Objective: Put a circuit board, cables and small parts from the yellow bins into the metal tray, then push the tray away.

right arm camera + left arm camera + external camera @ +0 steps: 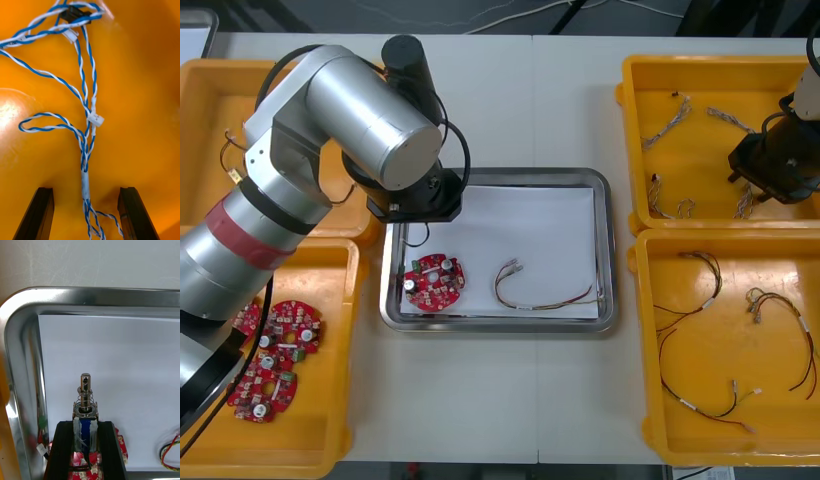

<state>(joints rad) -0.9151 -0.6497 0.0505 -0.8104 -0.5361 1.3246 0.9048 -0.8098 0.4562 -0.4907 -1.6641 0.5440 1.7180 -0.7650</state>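
My left gripper [85, 423] is shut on a small metal part [85, 399], a pin with a spring, held over the white inside of the metal tray [22, 363] near its left rim. A round red circuit board [433, 281] and a red and yellow cable [542, 292] lie in the tray [605, 250]. My left arm [415, 190] hangs over the tray's left end. My right arm [772, 165] reaches into the far right yellow bin [700, 80]. There my right gripper [85, 192] is open astride a twisted blue and white cable [86, 150], a finger [39, 213] on each side.
The near left bin [330, 400] holds several red circuit boards [280, 345]. Black and red and yellow cables [720, 335] lie in the near right bin [650, 400]. More twisted cables [670, 120] lie in the far right bin. The far left bin [200, 110] is partly behind my left arm.
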